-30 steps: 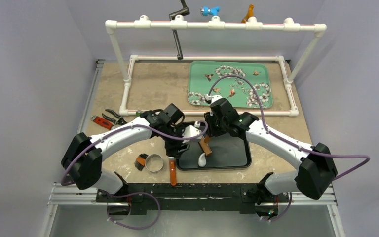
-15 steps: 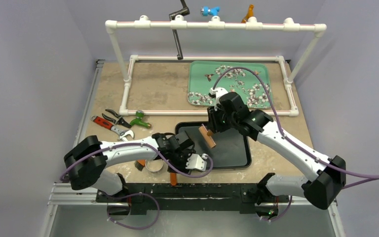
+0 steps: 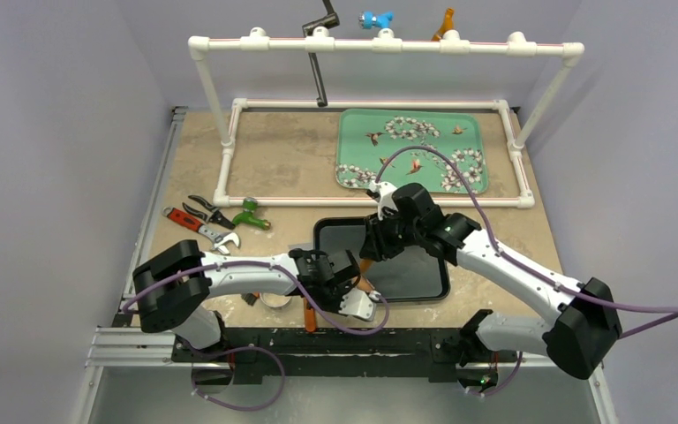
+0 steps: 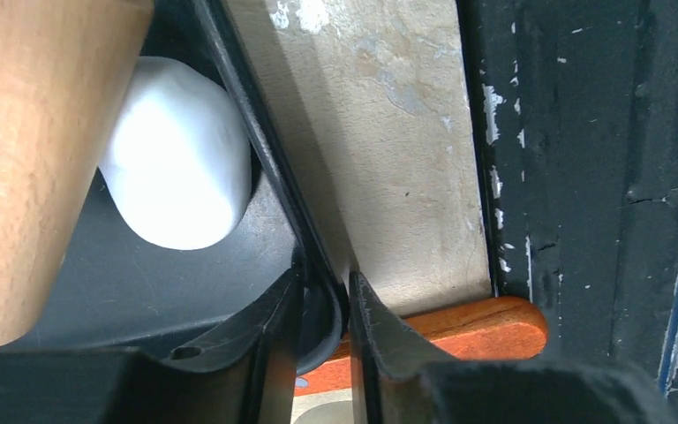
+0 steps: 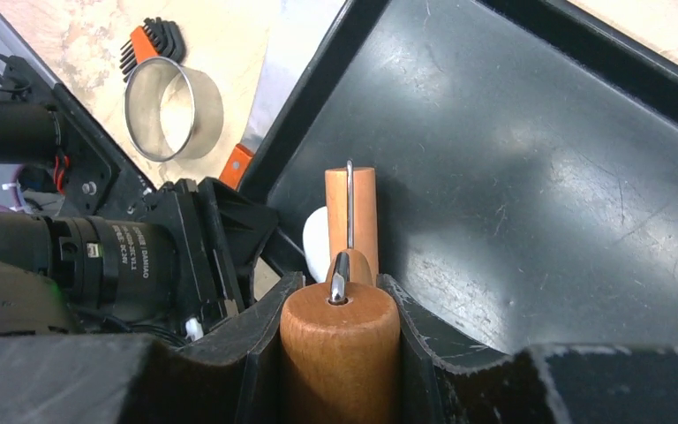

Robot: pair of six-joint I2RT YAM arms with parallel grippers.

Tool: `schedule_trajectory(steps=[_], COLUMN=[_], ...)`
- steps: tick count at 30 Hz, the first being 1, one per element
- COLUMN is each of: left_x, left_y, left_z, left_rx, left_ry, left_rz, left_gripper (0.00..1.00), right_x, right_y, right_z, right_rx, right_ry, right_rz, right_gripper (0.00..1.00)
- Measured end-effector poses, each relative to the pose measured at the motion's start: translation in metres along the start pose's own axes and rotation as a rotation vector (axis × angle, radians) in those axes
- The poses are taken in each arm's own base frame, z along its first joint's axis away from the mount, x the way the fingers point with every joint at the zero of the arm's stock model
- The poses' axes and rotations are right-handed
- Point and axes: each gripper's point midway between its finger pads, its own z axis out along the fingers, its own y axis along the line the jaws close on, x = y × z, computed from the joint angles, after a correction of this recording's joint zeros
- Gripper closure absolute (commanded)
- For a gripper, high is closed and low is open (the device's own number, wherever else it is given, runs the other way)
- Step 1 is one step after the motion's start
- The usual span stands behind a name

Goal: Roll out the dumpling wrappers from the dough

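At 7 o'clock corner of black tray (image 3: 417, 279): dough lump (image 4: 181, 168) beside rolling pin (image 5: 340, 344)
Left claw (image 4: 325, 293): pinching tray rim
Right claw (image 5: 341, 284): gripping rolling pin

At the upper right of the top view I see a green flowered tray (image 3: 353, 124) lying inside a white pipe frame (image 3: 380, 44). At middle left lie black pliers (image 3: 201, 208), a red-handled wrench (image 3: 196, 227) and a small green tool (image 3: 252, 215). The upper left of my right wrist view shows an orange brush with black bristles.
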Motion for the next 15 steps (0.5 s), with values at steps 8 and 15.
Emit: schedule_trajectory(steps=[8, 15], left_x=[0.002, 0.0], left_y=[0.001, 0.007], left_z=[0.0, 0.001], left_rx=[-0.007, -0.022], left_ry=[0.02, 0.031], left_rz=[0.006, 0.007], left_gripper=[1.0, 1.0], right_x=[-0.005, -0.028], right_y=[-0.013, -0.047], right_z=[0.019, 0.021], right_rx=[0.042, 0.227], right_ry=[-0.014, -0.097], right_rz=[0.006, 0.024], right_gripper=[1.0, 1.0])
